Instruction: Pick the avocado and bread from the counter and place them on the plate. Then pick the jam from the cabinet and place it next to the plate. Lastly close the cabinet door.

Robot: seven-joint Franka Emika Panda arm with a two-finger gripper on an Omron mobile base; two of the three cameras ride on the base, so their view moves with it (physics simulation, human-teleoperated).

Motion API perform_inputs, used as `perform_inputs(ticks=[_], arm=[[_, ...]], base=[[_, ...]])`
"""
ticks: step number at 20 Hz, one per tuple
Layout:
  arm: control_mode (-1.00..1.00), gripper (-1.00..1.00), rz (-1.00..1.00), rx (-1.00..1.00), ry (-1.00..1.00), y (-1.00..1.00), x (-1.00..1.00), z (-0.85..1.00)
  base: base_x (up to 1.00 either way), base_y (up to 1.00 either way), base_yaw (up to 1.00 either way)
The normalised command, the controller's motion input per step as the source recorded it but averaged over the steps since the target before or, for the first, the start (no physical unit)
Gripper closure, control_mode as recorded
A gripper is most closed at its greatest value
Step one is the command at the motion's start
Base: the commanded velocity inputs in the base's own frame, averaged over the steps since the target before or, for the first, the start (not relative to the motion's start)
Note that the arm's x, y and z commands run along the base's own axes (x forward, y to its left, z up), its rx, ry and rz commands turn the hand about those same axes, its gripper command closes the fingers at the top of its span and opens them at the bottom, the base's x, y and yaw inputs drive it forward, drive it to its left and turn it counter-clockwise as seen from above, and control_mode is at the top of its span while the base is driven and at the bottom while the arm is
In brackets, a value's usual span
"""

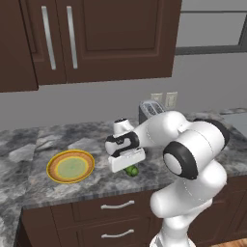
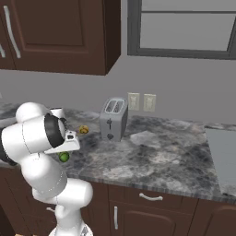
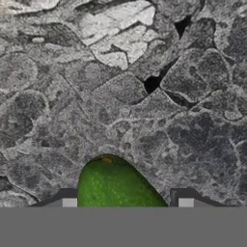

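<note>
Claw open just above the small glossy green oval avocado, pressed low over the grey marbled stone counter. Round orange-rimmed, pale-green-centred plate lies off to its left; small golden-brown bread lump sits just beyond the avocado.

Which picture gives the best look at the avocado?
The hand view: the avocado looms large and green between the gripper tips, on the counter. In the left base view it is a small green bit under the hand; in the right base view, a small ball beside the arm.
</note>
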Motion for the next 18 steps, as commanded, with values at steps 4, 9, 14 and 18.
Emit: perform_inputs(ticks=[4,9,14,18], arm=[[-1.00,1.00,0.01,0.00,-0.13,0.00,-0.06,0.31],[-1.00,1.00,0.08,0.00,-0.18,0.13,-0.03,0.51],[-1.00,1.00,0.08,0.00,-0.13,0.35,0.00,0.44],[-1.00,1.00,0.11,0.00,-0.05,0.42,0.00,0.29]], base=[[0.00,0.00,0.00],[0.00,0.00,0.00],[0.00,0.00,0.00],[0.00,0.00,0.00]])
